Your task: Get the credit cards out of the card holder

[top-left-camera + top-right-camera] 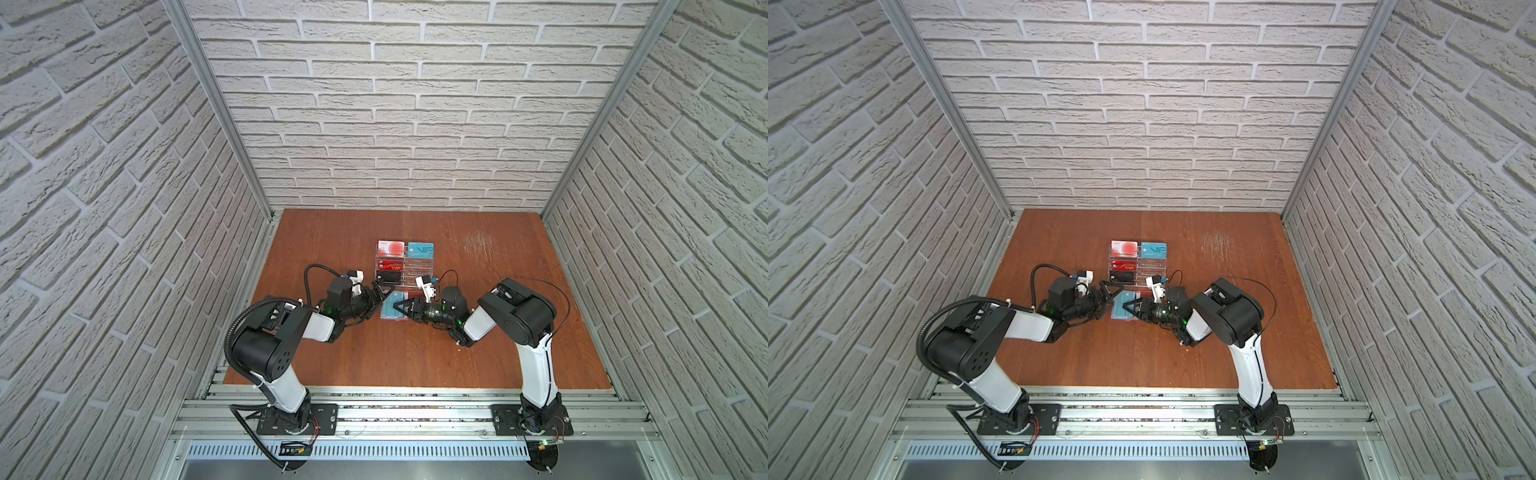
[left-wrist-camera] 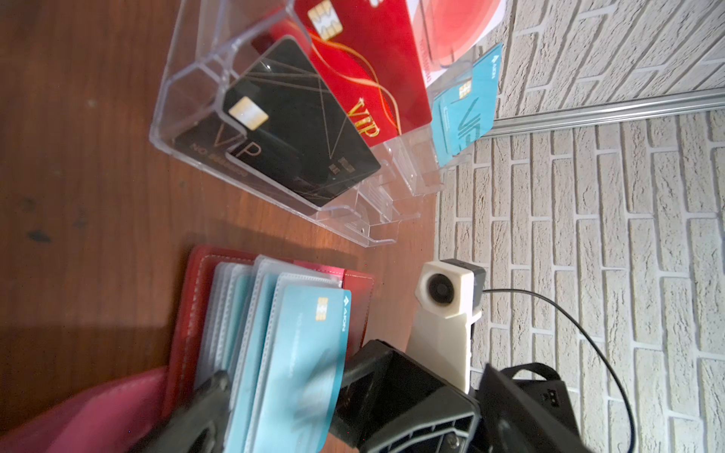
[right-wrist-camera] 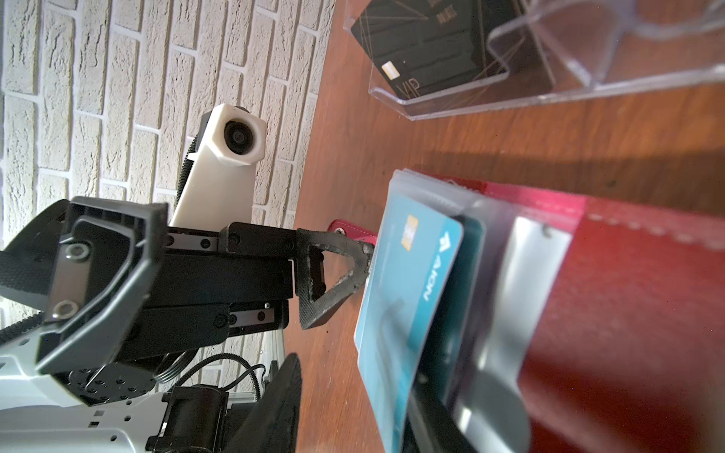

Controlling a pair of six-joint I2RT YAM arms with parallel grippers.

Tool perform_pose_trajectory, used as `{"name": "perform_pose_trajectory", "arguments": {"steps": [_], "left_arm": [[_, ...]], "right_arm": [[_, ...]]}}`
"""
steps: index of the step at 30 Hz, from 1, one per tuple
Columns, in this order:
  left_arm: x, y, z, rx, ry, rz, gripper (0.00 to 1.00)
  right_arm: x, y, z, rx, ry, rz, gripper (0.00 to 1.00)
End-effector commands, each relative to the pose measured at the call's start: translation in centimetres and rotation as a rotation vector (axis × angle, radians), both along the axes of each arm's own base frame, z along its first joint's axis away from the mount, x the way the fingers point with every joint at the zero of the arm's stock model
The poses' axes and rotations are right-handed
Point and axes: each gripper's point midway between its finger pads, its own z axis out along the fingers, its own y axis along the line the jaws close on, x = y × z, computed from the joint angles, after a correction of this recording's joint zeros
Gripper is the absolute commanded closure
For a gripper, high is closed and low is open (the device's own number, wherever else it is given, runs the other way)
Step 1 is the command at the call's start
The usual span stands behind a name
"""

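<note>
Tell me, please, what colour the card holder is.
The card holder is red, clearest in the right wrist view.

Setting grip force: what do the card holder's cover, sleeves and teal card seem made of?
Card holder cover: red leather-like, possibly faux; grained, stitched edge. Sleeves: soft clear plastic, glossy, wavy edges. Teal card: seemingly rigid plastic, smooth sheen, visibly bowed.

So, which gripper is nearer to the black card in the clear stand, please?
Left. The left gripper sits just in front of the black card; the right gripper is farther to the front, over the red wallet.
</note>
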Motion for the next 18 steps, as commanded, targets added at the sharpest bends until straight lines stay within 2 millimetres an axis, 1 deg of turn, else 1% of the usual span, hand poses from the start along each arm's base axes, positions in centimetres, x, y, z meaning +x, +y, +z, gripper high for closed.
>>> {"name": "perform_pose_trajectory", "arguments": {"steps": [1, 7, 9, 18], "left_arm": [[-3.9, 1.7, -6.7, 0.116, 0.26, 0.014, 0.02], [-3.8, 1.7, -6.8, 0.115, 0.263, 0.015, 0.02], [-3.8, 1.7, -6.9, 0.115, 0.263, 0.015, 0.02], [-3.9, 1.9, -7.1, 0.117, 0.268, 0.018, 0.02]], "right_arm": [[-0.3, -0.2, 0.3, 0.032, -0.002, 0.008, 0.59], [-0.1, 0.1, 1.0, 0.062, -0.024, 0.025, 0.59], [0.0, 0.2, 1.7, 0.092, -0.044, 0.028, 0.59], [0.3, 0.2, 3.4, 0.115, -0.077, 0.034, 0.6]]}}
